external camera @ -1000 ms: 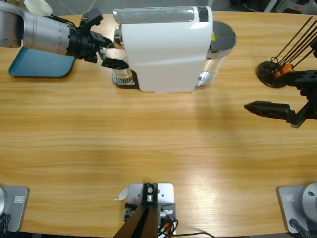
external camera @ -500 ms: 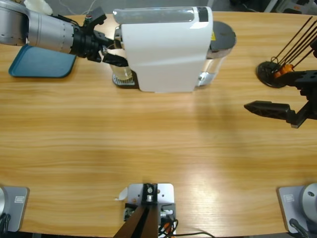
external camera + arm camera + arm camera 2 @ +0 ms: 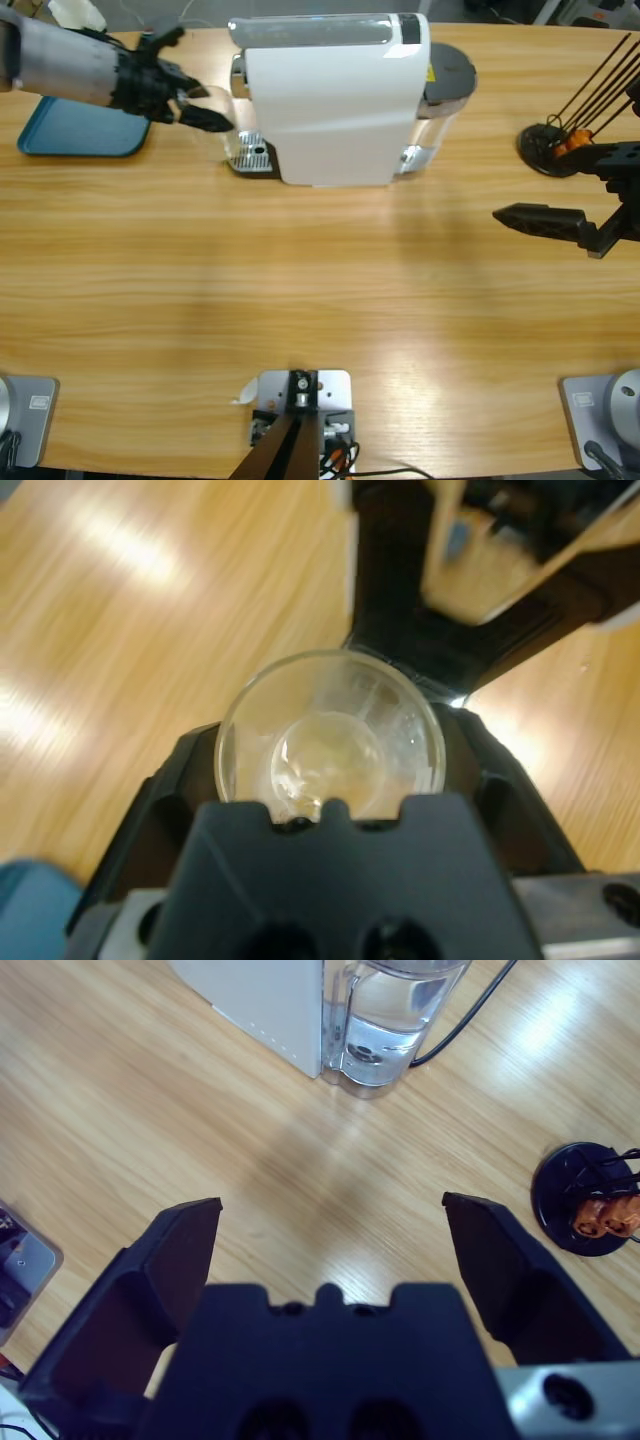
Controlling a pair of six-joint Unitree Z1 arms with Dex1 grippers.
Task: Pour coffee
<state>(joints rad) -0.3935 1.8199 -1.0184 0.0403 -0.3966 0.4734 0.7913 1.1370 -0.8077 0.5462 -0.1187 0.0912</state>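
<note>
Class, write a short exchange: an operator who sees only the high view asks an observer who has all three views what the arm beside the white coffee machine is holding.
Operator: From above I can hardly make out what is at the jaws next to the coffee machine. Is anything held there?
Observer: Yes. The left wrist view shows the left gripper shut on a clear glass, with one jaw on each side.
Operator: Is the glass empty?
Observer: Yes. No coffee lies at its bottom.
</note>
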